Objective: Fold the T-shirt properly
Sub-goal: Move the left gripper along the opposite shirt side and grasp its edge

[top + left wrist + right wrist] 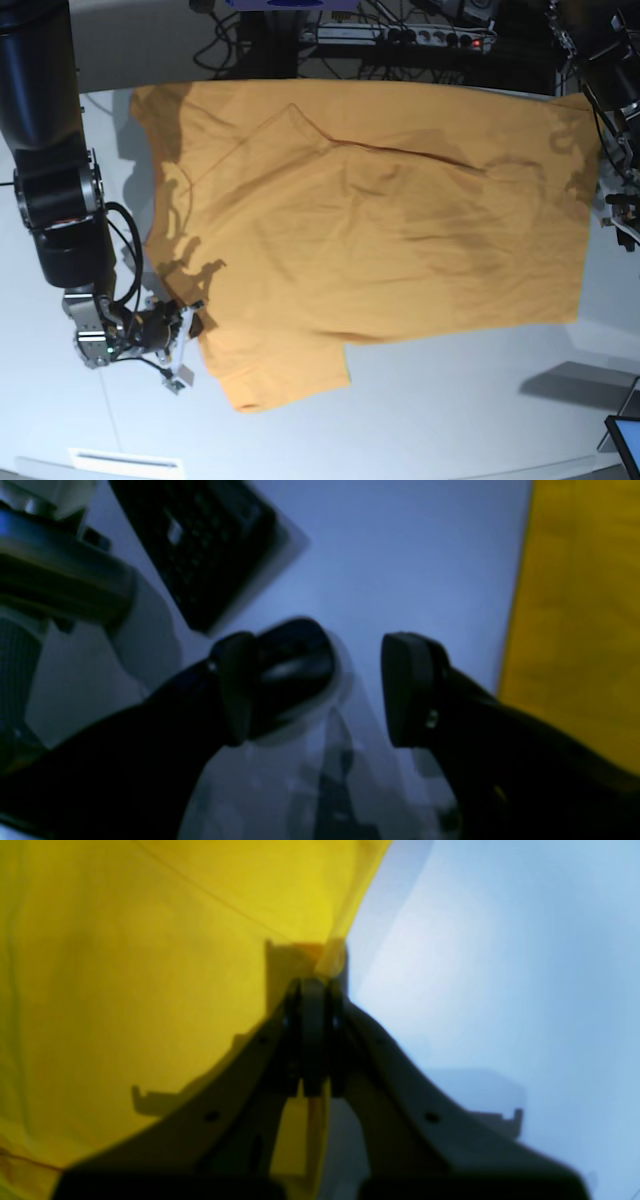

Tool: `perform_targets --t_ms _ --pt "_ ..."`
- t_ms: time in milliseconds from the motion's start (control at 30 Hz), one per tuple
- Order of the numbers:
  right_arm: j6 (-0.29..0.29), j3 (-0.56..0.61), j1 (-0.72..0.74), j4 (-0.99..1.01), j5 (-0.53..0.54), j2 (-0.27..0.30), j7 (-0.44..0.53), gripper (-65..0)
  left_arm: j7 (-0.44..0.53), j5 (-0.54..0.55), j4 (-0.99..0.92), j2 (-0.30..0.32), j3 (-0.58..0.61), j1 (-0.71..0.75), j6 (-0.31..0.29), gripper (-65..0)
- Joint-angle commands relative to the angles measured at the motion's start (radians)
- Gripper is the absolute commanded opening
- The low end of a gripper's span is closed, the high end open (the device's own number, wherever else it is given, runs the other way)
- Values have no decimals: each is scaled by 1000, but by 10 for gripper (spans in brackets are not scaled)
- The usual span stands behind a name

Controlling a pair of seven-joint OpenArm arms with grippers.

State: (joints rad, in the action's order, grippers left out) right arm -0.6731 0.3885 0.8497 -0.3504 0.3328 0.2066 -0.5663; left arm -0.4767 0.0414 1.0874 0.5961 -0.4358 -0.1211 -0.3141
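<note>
T-shirt point(380, 210) lies spread nearly flat across the pale table point(450, 410), only one sleeve near the front edge and the back side with its sleeve already folded over the body, so one main fold is made and others remain. Right gripper point(314, 990) has its jaws pinched on the shirt's edge beside that sleeve; left gripper point(357, 690) hangs with jaws apart and empty over bare table just beside the shirt's far side. Surface is smooth and whitish, with cables and a power strip point(400, 35) behind it.
</note>
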Motion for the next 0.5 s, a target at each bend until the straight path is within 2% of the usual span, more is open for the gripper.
perform_targets --t_ms 0,200,333,467 --pt "-7 -1 38 -14 2 6 7 -646 37 1 9 34 -7 -15 8 -264" --pt "-7 -1 36 -14 1 6 7 -646 55 8 -42 51 -7 -62 2 -262" --pt "-7 -1 35 -14 1 6 7 -646 57 2 -154 52 -7 -176 -86 -262" --pt "-7 0 33 -14 1 7 7 -646 66 2 -214 52 28 -248 -93 -262"
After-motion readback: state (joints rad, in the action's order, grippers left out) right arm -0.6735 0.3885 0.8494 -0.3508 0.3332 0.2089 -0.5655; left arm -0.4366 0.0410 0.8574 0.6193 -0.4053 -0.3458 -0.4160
